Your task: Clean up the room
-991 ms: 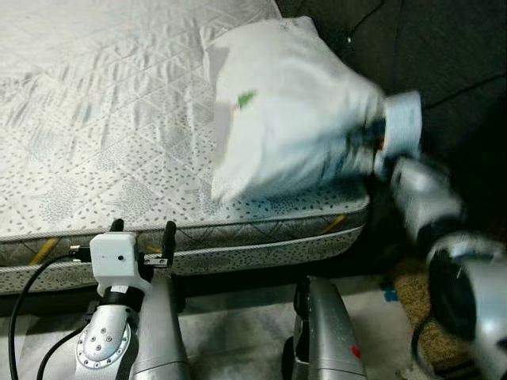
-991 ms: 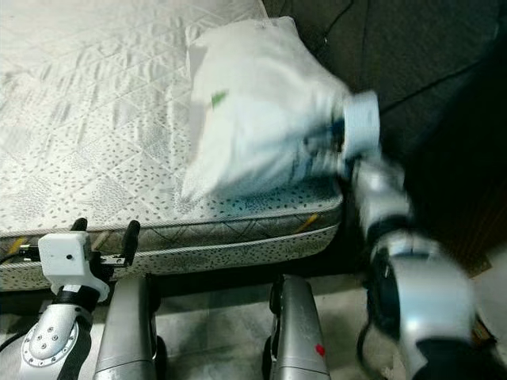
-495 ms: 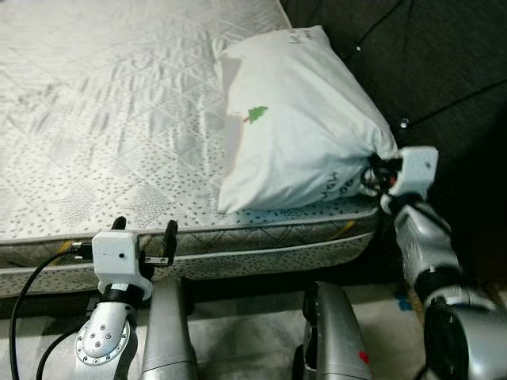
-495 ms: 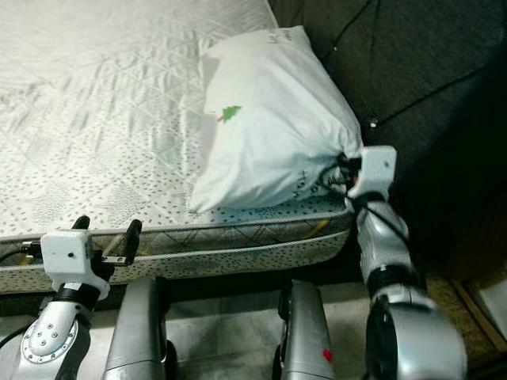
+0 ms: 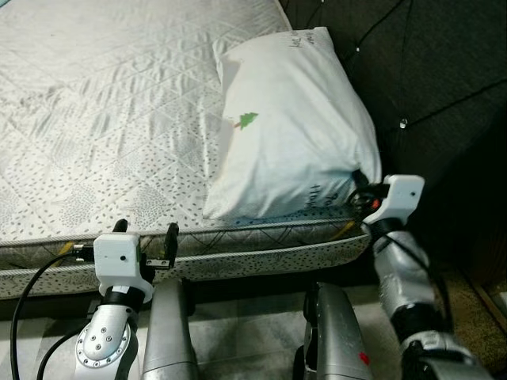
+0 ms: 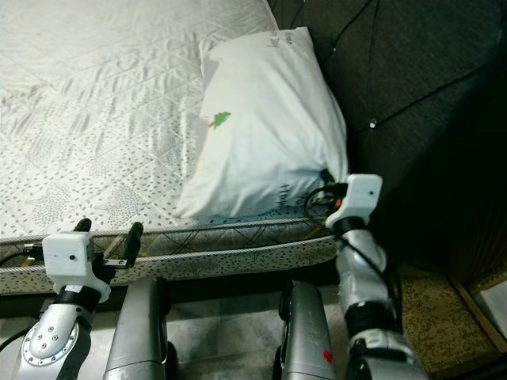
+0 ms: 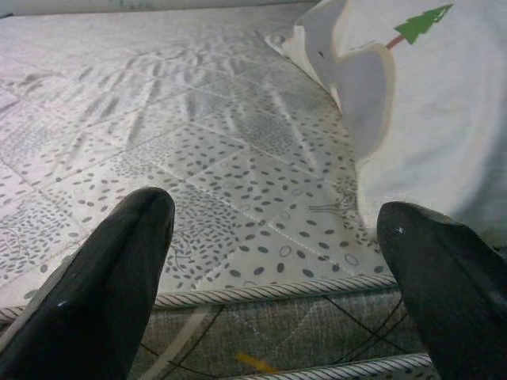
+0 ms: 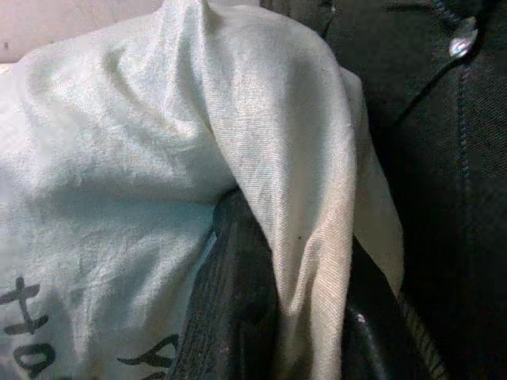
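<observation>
At the bed's [image 5: 95,119] right edge, against the dark headboard [image 5: 444,71], right tool [image 5: 358,188] pinching the near corner of the white pillow [image 5: 289,127] lying on the mattress, risking a drag off the edge if pulled back unreleased; left tool [image 5: 144,234] spread, idle; no containers about.

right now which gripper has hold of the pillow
The right gripper: its fingers pinch the pillow corner. The left gripper hangs open beside the mattress edge.
</observation>
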You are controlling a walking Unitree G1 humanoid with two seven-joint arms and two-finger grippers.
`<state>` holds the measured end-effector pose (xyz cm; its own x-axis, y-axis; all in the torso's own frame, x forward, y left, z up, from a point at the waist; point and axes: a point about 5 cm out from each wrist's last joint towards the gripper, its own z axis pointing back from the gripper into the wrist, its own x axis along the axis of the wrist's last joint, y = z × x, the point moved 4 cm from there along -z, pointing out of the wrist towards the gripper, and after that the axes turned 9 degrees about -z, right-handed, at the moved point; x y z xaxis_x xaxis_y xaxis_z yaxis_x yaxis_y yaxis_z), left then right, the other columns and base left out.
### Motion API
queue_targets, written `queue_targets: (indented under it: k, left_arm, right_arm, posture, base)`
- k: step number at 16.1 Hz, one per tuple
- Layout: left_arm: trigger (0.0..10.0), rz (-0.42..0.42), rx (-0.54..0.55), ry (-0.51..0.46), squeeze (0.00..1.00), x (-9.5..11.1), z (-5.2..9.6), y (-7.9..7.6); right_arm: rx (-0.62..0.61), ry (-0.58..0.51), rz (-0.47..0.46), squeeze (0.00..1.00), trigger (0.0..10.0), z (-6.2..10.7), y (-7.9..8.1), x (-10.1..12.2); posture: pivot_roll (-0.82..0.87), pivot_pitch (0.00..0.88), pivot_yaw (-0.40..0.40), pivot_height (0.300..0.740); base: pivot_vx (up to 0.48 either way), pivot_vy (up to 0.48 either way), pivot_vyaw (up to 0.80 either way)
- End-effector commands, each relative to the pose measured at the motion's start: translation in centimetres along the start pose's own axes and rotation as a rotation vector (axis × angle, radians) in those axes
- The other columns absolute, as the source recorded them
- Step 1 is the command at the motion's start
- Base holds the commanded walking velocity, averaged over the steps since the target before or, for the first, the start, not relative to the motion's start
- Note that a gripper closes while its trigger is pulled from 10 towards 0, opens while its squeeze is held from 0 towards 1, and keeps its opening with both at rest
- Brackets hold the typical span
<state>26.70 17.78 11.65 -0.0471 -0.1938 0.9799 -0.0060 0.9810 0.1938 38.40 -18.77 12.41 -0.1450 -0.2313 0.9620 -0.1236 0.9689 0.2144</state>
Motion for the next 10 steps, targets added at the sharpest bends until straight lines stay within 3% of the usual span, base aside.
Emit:
queue_targets:
  k: [1, 3, 7, 8, 10]
  left_arm:
    - [10.0, -0.005, -0.003, 0.011, 0.00, -0.2, 0.3, 0.2]
    - [10.0, -0.004, -0.012, 0.011, 0.00, -0.3, 0.1, 0.0]
    - [10.0, -0.009, -0.007, 0.003, 0.00, -0.2, -0.5, 0.1]
    - [10.0, -0.011, -0.001, 0.002, 0.00, -0.2, -0.4, 0.4]
    - [10.0, -0.011, 0.040, 0.012, 0.00, -0.4, 0.1, 1.2]
  right_arm:
    - [0.016, 0.060, -0.003, 0.00, 0.0, 0.7, 0.5, -1.7]
    - [0.053, 0.063, 0.007, 0.00, 0.0, -0.5, 1.5, -1.0]
    - [0.143, 0.130, 0.076, 0.00, 0.0, -4.8, 3.9, 1.3]
    - [0.144, 0.134, 0.084, 0.00, 0.0, -5.4, 4.0, 2.0]
    - [0.081, 0.108, 0.099, 0.00, 0.0, -7.3, 3.0, 5.3]
  posture:
    - [0.05, 0.124, -0.011, 0.508]
    - [0.04, 0.118, -0.009, 0.508]
    - [0.05, 0.093, -0.018, 0.508]
    - [0.06, 0.090, -0.025, 0.508]
    - [0.07, 0.088, -0.040, 0.508]
  base:
    - [0.000, 0.000, 0.00]
    - [0.000, 0.000, 0.00]
    - [0.000, 0.000, 0.00]
    - [0.000, 0.000, 0.00]
    - [0.000, 0.000, 0.00]
